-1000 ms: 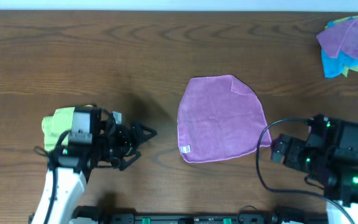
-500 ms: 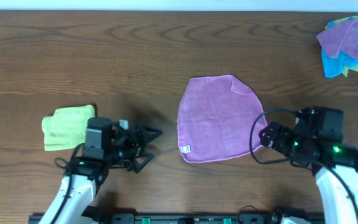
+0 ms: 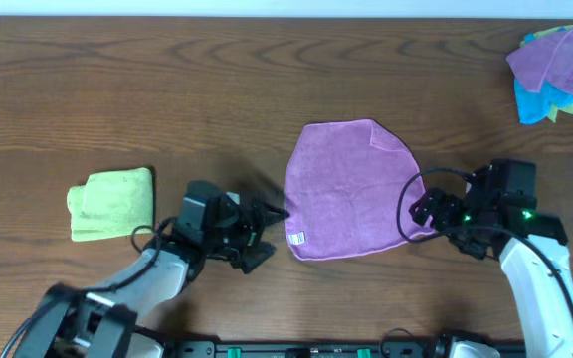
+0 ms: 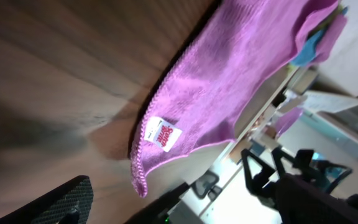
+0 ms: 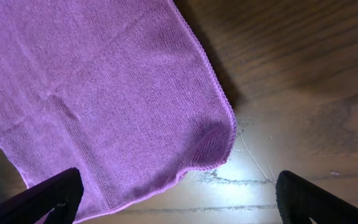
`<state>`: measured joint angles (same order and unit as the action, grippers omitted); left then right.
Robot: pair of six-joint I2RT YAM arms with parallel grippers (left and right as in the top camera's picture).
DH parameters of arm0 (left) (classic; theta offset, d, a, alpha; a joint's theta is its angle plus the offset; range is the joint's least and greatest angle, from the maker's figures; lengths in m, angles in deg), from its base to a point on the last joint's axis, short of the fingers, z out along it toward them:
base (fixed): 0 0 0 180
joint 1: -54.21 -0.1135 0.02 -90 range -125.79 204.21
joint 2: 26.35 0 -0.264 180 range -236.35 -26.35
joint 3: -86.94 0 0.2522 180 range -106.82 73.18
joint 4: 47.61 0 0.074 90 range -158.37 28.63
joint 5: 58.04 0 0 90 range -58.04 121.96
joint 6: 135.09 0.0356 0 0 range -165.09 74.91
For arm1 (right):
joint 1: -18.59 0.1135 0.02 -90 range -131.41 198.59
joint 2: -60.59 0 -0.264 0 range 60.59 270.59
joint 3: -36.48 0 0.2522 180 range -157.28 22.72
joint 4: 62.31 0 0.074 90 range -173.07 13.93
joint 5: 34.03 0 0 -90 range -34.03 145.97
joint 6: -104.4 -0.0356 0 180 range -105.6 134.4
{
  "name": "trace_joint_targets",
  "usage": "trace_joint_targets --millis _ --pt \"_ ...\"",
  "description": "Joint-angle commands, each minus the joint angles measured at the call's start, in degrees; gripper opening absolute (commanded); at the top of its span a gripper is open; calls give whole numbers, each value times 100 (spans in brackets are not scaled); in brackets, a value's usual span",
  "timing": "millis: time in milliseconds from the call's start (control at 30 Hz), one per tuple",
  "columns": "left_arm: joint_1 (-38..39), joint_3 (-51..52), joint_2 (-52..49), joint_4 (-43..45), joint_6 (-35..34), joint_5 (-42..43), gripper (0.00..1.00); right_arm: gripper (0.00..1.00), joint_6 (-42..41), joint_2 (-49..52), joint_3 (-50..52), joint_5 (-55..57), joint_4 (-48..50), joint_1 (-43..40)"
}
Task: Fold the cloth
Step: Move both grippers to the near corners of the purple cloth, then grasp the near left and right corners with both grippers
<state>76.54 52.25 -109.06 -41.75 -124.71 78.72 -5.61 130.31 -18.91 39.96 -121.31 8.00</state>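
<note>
Two grippers sit with jaws wide and empty at the near edge of the lilac cloth (image 3: 351, 189), which lies flat on the wooden table (image 3: 167, 99). The left gripper (image 3: 267, 239) is just beside the corner bearing the white tag (image 3: 297, 238), and the right gripper (image 3: 415, 221) is at the other near corner. I would pinch both corners low, lift together, and carry them evenly to the far edge, where one corner looks turned over.

1 purple cloth (image 3: 351, 189) is seen, w/ 1 small white tag (image 3: 295, 238) on it. 1 green cloth (image 3: 112, 204) is seen too. 1 heap of cloths (image 3: 557, 62) is counted; the no. of cloths in it can't be told. 2 grippers are counted: left gripper (image 3: 272, 237) & right gripper (image 3: 418, 217). All is held by 1 table (image 3: 167, 89).
</note>
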Motion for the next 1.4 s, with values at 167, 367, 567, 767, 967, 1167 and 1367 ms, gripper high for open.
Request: trace_joint_targets --millis 167,367,567,767,967,1167,1367 --pt "509 4 -426 809 -485 37 95 99 -227 7 632 -203 439 -201" --pt "555 4 -538 811 -483 -109 95 99 -343 7 962 -358 870 -214" --pt "835 4 -540 813 -490 -435 95 98 -382 7 981 -356 1095 -214" --pt "1014 4 -540 813 -638 -719 95 97 -487 48 984 -354 1311 -214" --pt "1152 4 -540 815 -680 -1012 95 95 -529 435 984 -385 1620 -214" --pt "1305 4 -540 811 -741 -1287 99 94 -634 817 984 -444 1921 -214" --pt "1405 4 -553 809 -763 -1547 100 93 -634 905 984 -463 2070 -214"
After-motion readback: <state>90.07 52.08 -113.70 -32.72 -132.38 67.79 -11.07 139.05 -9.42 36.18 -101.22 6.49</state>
